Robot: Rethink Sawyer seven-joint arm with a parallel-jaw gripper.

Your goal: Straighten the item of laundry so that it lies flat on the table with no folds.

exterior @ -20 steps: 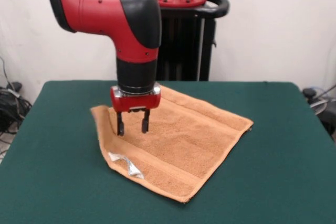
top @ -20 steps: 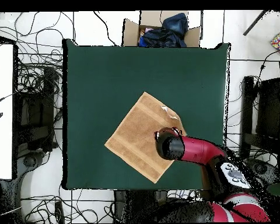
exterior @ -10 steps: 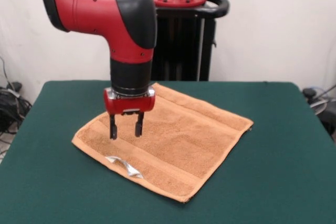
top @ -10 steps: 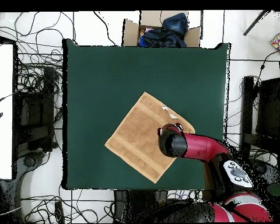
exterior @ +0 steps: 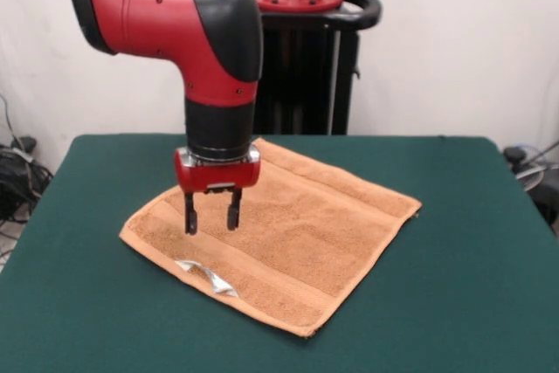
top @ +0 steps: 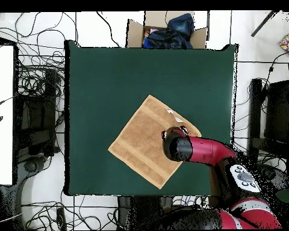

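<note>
Orange-tan terry towel [exterior: 288, 242] w/ white tag [exterior: 208, 275] now spread flat on green worktop [exterior: 472, 303]; folded corner was released, pincer [exterior: 210, 224] open, empty.

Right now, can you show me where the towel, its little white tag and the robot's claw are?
towel [exterior: 301, 233], front view, middle of the cloth.
white tag [exterior: 210, 275], front view, its crumpled middle.
gripper [exterior: 210, 213], front view, between the open fingertips.

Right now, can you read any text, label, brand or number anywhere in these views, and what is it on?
None can be read.
Tag on the towel: white, crumpled, any print too small to read.
Arm and tool: no lettering shows.
Box beyond the table: no legible marking.
Panel near the robot's base: dark marks, too blurred to read.
</note>
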